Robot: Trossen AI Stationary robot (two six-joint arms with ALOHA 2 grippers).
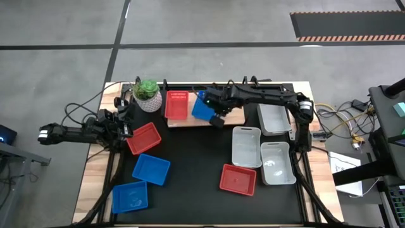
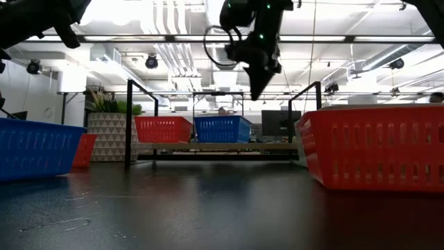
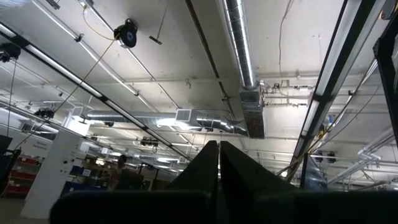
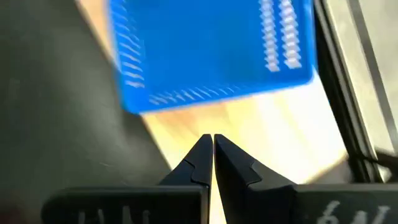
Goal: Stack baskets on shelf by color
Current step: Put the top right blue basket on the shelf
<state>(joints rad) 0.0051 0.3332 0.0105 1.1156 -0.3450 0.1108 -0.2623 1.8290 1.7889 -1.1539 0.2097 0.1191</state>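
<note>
The light-wood shelf (image 1: pixel 234 116) lies at the table's far edge. On it sit a red basket (image 1: pixel 176 105) and a blue basket (image 1: pixel 201 107), side by side on their bottoms; the low view shows the same red basket (image 2: pixel 163 129) and blue basket (image 2: pixel 222 129). My right gripper (image 1: pixel 217 120) hovers shut just near of the blue basket (image 4: pixel 211 50), above the shelf board (image 4: pixel 267 149), touching nothing. My left gripper (image 1: pixel 126 130) waits shut at the table's left, beside another red basket (image 1: pixel 144 138), and its wrist view shows only ceiling.
Two blue baskets (image 1: pixel 151 169) (image 1: pixel 130 196) sit near-left on the black table. A red basket (image 1: pixel 238 180) lies near the middle. Three whitish baskets (image 1: pixel 273 118) (image 1: pixel 247 146) (image 1: pixel 278 163) stand on the right. A white plant pot (image 1: pixel 147 95) stands left of the shelf.
</note>
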